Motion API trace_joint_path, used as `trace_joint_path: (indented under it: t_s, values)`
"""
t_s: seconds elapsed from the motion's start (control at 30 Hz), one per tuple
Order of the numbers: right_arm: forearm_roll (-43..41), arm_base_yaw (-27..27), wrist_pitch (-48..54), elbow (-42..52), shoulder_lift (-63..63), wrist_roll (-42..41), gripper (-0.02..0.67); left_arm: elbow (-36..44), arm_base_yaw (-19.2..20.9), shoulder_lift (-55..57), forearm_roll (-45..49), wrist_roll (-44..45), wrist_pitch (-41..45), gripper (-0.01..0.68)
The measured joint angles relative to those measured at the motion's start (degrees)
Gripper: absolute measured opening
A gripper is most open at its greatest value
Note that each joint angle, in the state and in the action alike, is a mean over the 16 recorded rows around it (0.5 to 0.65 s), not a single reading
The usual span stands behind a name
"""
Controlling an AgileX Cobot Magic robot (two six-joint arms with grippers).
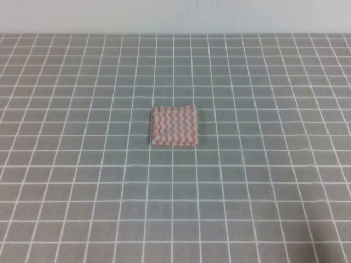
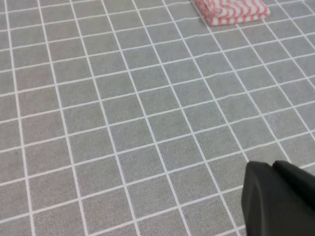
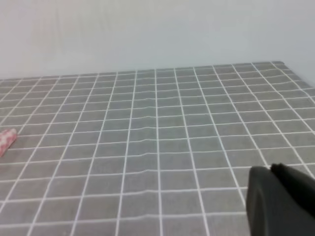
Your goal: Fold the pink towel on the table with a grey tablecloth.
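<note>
The pink towel (image 1: 174,126) lies folded into a small, thick rectangle at the middle of the table with a grey tablecloth (image 1: 263,192). It also shows at the top edge of the left wrist view (image 2: 231,10), where its stacked layers are visible. A sliver of it (image 3: 6,139) shows at the left edge of the right wrist view. Neither gripper appears in the exterior high view. The left gripper (image 2: 272,166) and the right gripper (image 3: 270,169) show as dark tips at the lower right of their wrist views. Their fingers rest together, empty, far from the towel.
A pale wall (image 3: 157,29) rises behind the table's far edge. The table's far right corner (image 3: 280,63) shows in the right wrist view. The tablecloth has slight ripples near the middle of that view.
</note>
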Motion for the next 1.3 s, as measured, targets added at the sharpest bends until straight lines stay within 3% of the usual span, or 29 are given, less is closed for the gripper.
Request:
trace_joint_path:
  t_s: [0.23,1.13,1.3]
  values:
    - [-10.67,0.43,4.66,2.26,-1.22,15.07,-0.017,0.0,0.0,-0.11,0.0,0.02,0.11,0.0]
    - [-11.08,0.68,7.97,2.39,-1.58,15.26,-0.017,0.0,0.13,-0.79,0.54,0.21,-0.14,0.0]
    - [-11.02,0.65,8.16,2.1,-1.75,15.24,-0.017,0.83,1.5,-3.81,2.26,0.53,-4.84,0.0]
